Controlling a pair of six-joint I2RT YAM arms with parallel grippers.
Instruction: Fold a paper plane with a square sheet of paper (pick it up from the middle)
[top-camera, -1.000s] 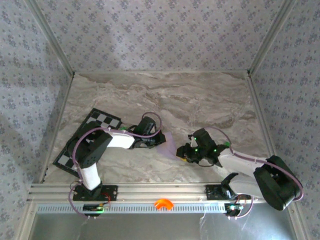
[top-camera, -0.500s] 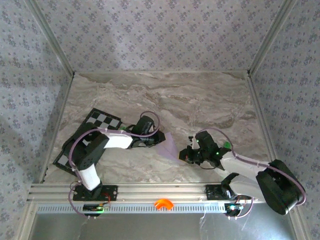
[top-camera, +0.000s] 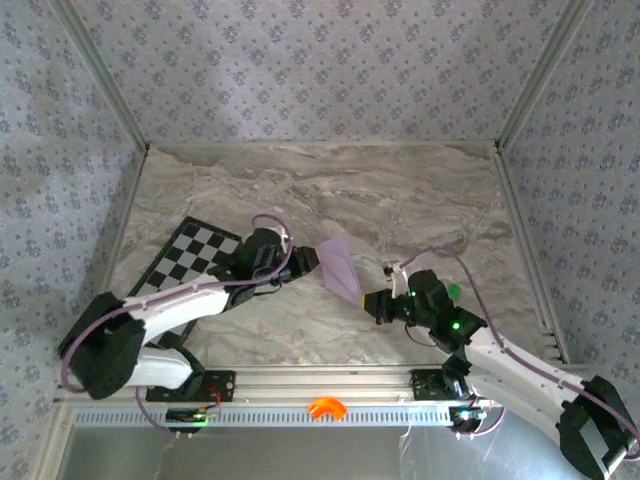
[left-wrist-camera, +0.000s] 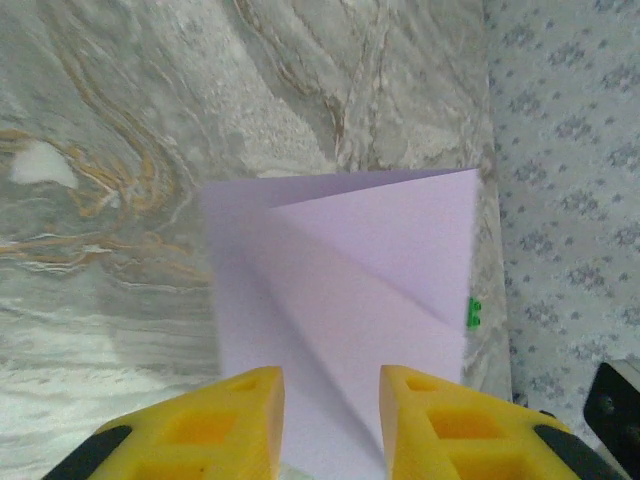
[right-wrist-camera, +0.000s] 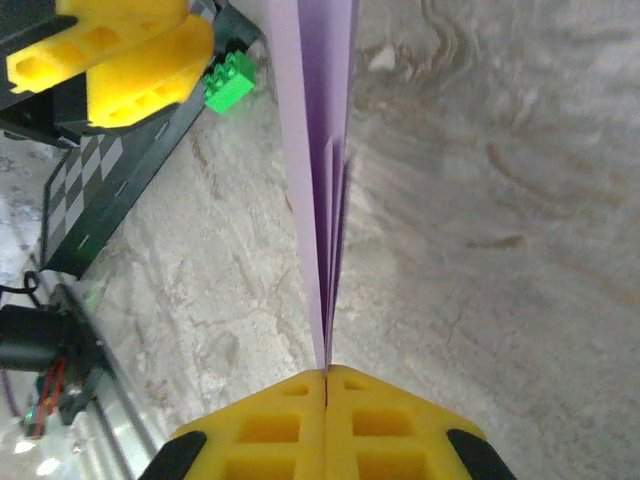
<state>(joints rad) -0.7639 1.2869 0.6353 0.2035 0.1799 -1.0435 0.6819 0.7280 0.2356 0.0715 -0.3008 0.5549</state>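
Lilac paper plane (top-camera: 340, 270), point pinched by right end effector (right-wrist-camera: 327, 373); left end effector (left-wrist-camera: 331, 376) narrowly parted.

A robotics lab test cell: a marble-patterned counter (top-camera: 400, 200) boxed in by floral-papered walls (top-camera: 300, 70), with robot arms (top-camera: 180, 312) bolted to an aluminium rail (top-camera: 320, 381) and a checkered calibration board (top-camera: 190, 255) lying flat.

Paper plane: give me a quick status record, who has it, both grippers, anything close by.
item: paper plane, pale lilac, folded layers pressed together
held by: right gripper, shut on its narrow tip
left gripper: open, at the wide end, not clamping
nearby: green block
also: checkerboard under the left arm
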